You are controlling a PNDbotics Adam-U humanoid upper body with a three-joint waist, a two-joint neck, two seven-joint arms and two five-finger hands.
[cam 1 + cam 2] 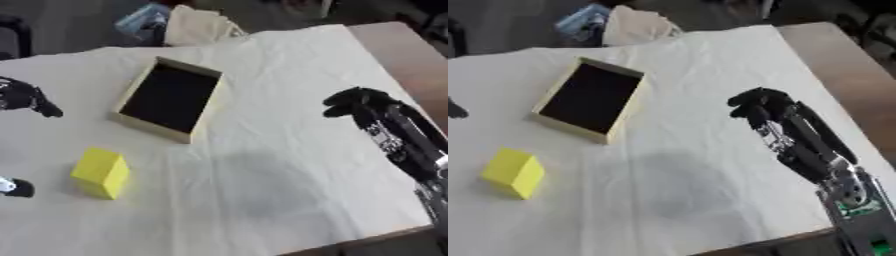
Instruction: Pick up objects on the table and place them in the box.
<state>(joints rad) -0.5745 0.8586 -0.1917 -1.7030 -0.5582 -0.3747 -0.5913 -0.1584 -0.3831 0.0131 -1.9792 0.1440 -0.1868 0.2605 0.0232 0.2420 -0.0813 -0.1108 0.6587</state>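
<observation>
A table (394, 45) was seen running askew across the frame, its brown wooden top left bare only along the right edge and the upper right corner. Nearly all of its surface was covered by a white cloth (289, 165), lightly creased, whose lower edge was laid just short of the table's near edge at the lower right. Two things were set directly on the cloth. A shallow box (171, 99) with pale yellow walls and a dark inside was placed upper left of centre. A yellow block (101, 172) was stood at the lower left, apart from the box.
</observation>
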